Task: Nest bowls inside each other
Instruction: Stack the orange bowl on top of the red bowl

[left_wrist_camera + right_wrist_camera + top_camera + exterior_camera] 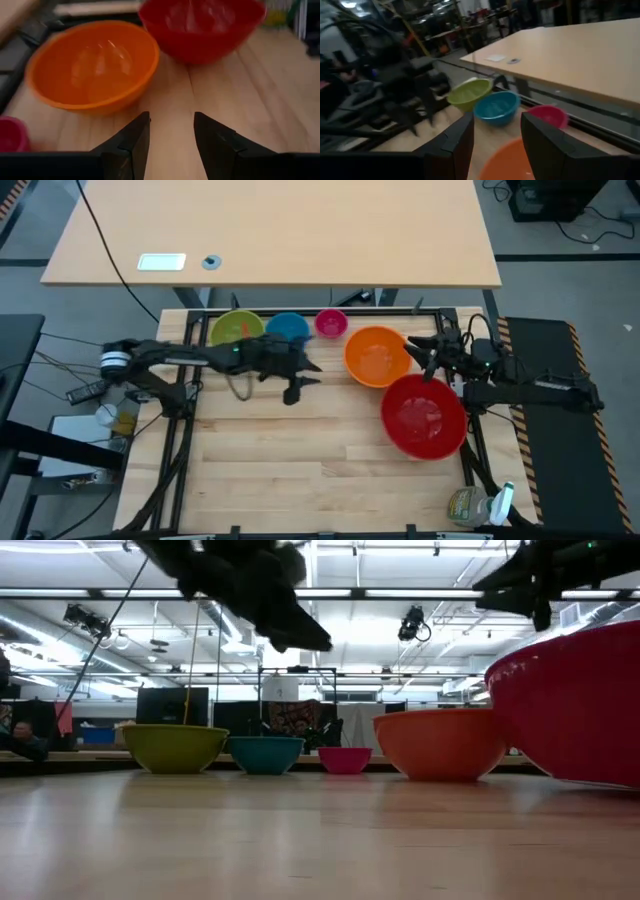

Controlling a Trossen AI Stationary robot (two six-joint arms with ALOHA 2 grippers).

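Five bowls stand upright on their bases on the wooden table. Along the far edge are a yellow-green bowl point(236, 328), a blue bowl point(288, 328) and a small pink bowl point(331, 323). An orange bowl point(377, 356) and a large red bowl point(423, 415) stand at the right. My left gripper point(305, 378) hovers open above the table just nearside of the blue bowl, facing the orange bowl point(95, 62) and the red bowl point(200, 27). My right gripper point(425, 355) is raised and open at the orange bowl's right rim, with nothing between its fingers point(547, 140).
A black frame point(190, 430) borders the table's sides. A pale desk point(280, 230) stands beyond the far edge. A spray bottle point(480, 505) lies on the table at the near right corner. Bare wood point(300, 460) fills the near half of the table.
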